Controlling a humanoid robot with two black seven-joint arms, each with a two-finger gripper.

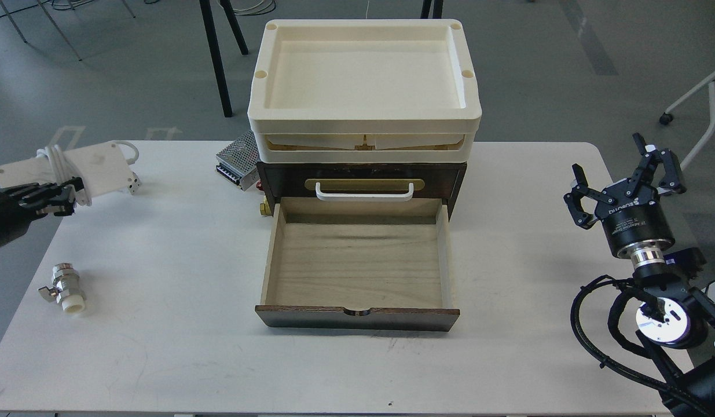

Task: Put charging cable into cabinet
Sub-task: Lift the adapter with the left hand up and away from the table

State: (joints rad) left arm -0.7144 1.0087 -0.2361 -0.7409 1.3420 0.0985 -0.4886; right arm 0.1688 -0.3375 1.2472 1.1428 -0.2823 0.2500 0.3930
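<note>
Charger block (73, 169) is raised above the surface's (178, 301) far-left edge, where we are holding it with our left tool (68, 194) by its corded middle; the cabinet's (360, 182) open drawer (357, 260) sits well to the right. Our right tool (615, 185) is hanging open, well apart.

Grey floor (565, 87), dark chair legs (218, 58) beyond

Lab/workshop: grey concrete floor (102, 69), white worktable (508, 347), wheeled chair base (690, 98), loose hardware, e.g. perforated metal box (237, 157), valve (65, 286).
</note>
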